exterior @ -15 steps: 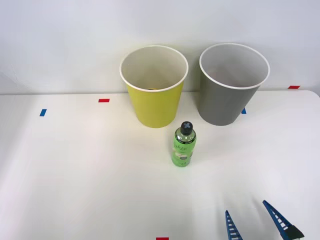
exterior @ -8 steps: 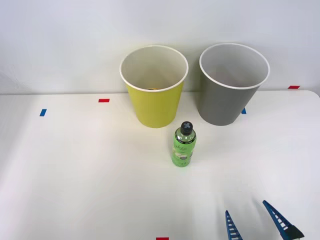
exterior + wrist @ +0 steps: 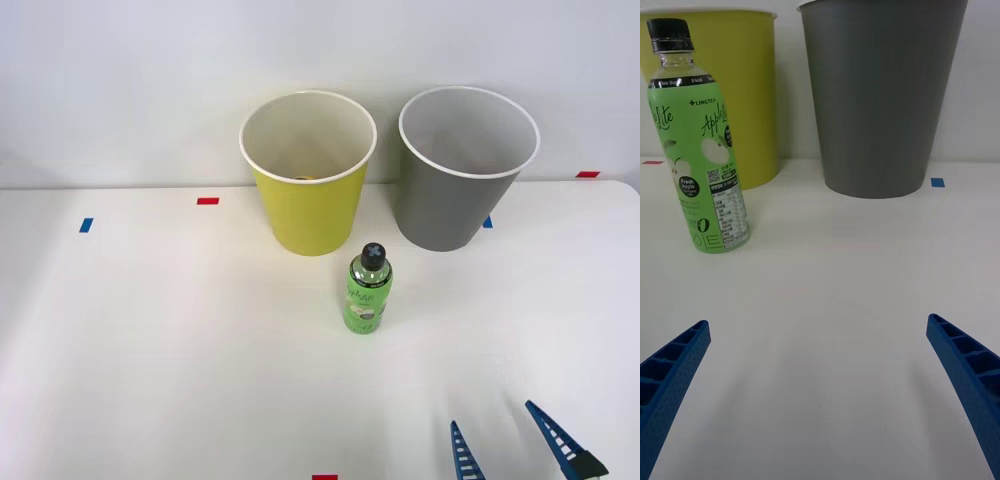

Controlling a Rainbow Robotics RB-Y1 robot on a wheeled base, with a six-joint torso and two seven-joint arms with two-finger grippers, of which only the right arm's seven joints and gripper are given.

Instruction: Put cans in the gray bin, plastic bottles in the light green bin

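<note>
The right gripper [image 3: 505, 446] hung low over the white table [image 3: 150, 340], its blue ribbed fingers [image 3: 670, 367] spread wide apart and holding nothing. It sat well apart from the plastic bottle [image 3: 367, 290], on the side facing away from the bins and off toward the gray one.

The bottle stood upright on the table, near the light green bin [image 3: 308, 170] and in front of it, not touching. The gray bin [image 3: 462, 165] stood just beside the green bin.

Judging by this layout, the reach toward the bottle was the step in hand. The next move called for bringing the open fingers either side of the bottle's body before closing.

The wrist view showed the bottle's printed label and black cap [image 3: 670, 34] close up. The front view looked down into both bins' white interiors; something small lay at the bottom of the green one, too hidden to name.
</note>
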